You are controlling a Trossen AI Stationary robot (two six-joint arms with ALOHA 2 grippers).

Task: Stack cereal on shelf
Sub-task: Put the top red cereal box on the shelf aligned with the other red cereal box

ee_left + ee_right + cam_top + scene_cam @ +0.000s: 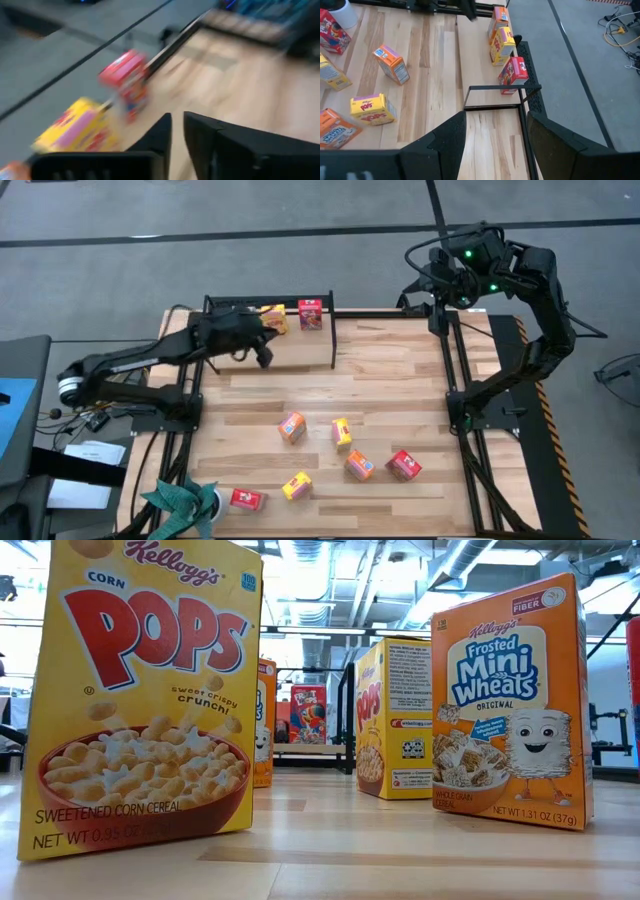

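The shelf (300,352), a black tube frame over a light board, stands at the table's far left. Three cereal boxes stand upright in a row on its far edge: orange (499,17), yellow (502,45) and red (512,72). My left gripper (262,356) hovers over the shelf's near side, short of the yellow box (272,318) and the red box (310,313). In the blurred left wrist view its fingers (177,135) stand shut to a narrow slit with nothing between them. My right gripper (495,145) is raised beyond the table's far right corner, open and empty.
Several loose cereal boxes lie on the table's near half: orange (291,426), yellow (342,432), orange (359,466), red (404,465), yellow (297,485), red (246,500). A green leafy thing (185,502) sits at the near left corner. Bare wood lies between shelf and boxes.
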